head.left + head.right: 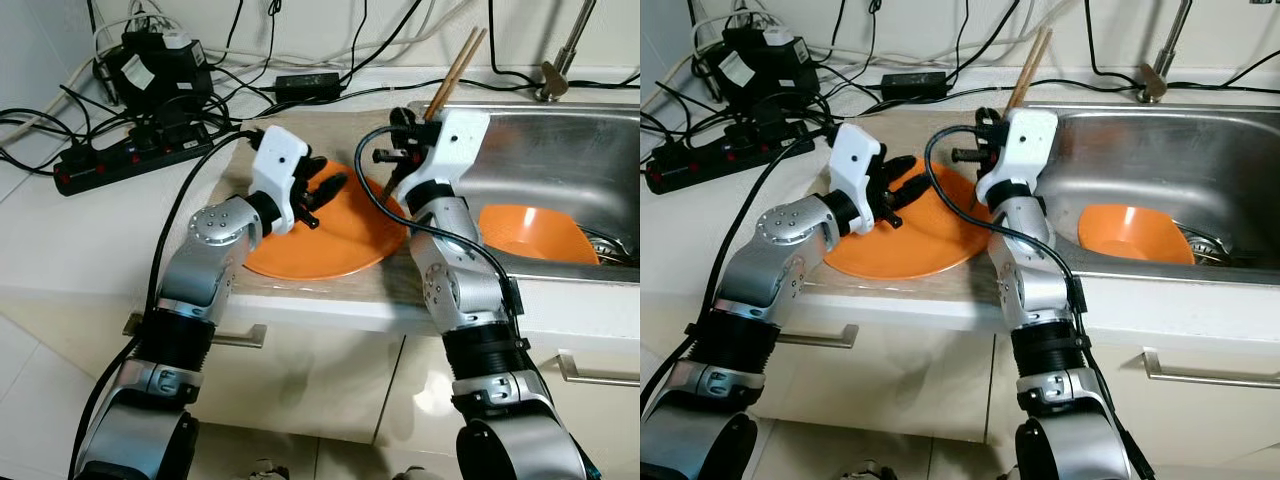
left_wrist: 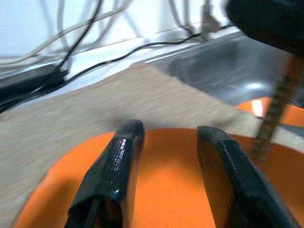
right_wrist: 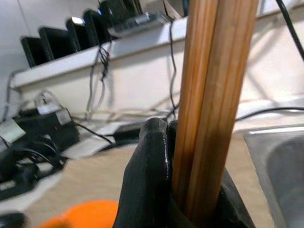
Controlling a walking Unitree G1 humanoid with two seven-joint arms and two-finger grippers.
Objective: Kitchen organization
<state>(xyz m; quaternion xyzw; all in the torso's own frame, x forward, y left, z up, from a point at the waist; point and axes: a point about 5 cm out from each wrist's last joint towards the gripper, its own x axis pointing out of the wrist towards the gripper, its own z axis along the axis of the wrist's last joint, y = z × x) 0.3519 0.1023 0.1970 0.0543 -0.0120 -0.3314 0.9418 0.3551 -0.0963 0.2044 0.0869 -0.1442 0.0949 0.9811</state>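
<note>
A large orange plate (image 1: pixel 330 245) lies on a beige mat (image 1: pixel 300 135) on the counter, left of the sink. My left gripper (image 1: pixel 325 193) hovers open just above the plate's left half; the left wrist view shows both black fingers (image 2: pixel 111 175) spread over the orange surface (image 2: pixel 166 190) with nothing between them. My right gripper (image 1: pixel 408 135) is at the plate's far right edge, shut on a pair of wooden chopsticks (image 1: pixel 457 68) that slant up and to the right. In the right wrist view the chopsticks (image 3: pixel 213 95) are clamped between the fingers (image 3: pixel 149 175).
A steel sink (image 1: pixel 560 160) on the right holds an orange bowl (image 1: pixel 530 232), with a faucet (image 1: pixel 565 55) behind. A black power strip (image 1: pixel 130 162), adapters and tangled cables crowd the counter's back left. Cabinet drawers with handles (image 1: pixel 240 338) sit below the counter edge.
</note>
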